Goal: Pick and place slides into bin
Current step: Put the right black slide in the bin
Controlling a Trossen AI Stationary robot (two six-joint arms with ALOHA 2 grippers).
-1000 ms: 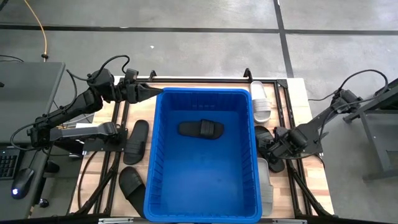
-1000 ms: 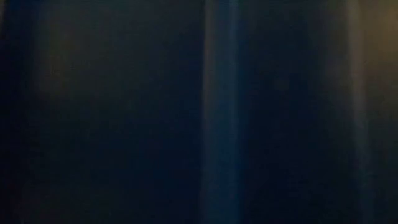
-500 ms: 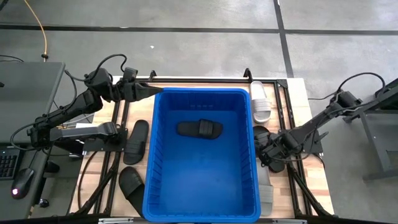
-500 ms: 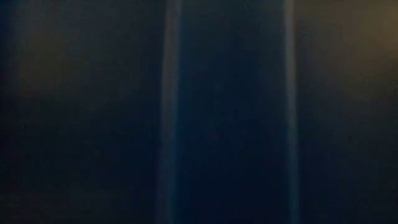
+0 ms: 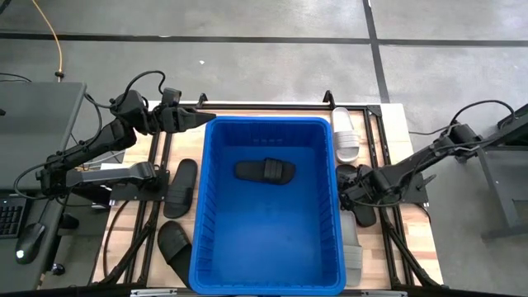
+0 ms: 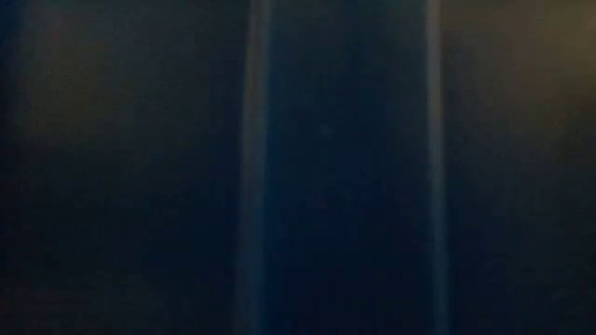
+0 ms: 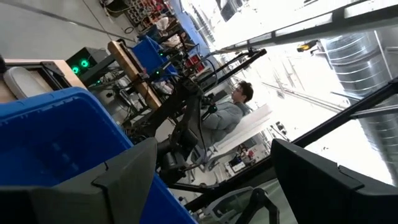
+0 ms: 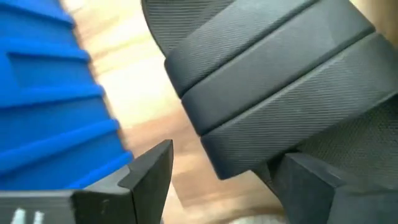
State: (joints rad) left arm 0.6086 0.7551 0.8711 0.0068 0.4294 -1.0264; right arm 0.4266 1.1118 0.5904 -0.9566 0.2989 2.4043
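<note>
From above we see the right gripper (image 5: 348,191) low at the worktop's right edge, over a black slide (image 5: 353,186) just beside the blue bin (image 5: 268,272); the left gripper (image 5: 200,119) hangs wide open at the bin's far left corner. In the right wrist view, our parted fingers (image 8: 149,171) straddle the slide's ribbed strap (image 8: 280,93) without gripping it.

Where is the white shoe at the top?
In the high view, the white slide lies on the table just outside the blue bin's far right corner, beyond the right gripper.
</note>
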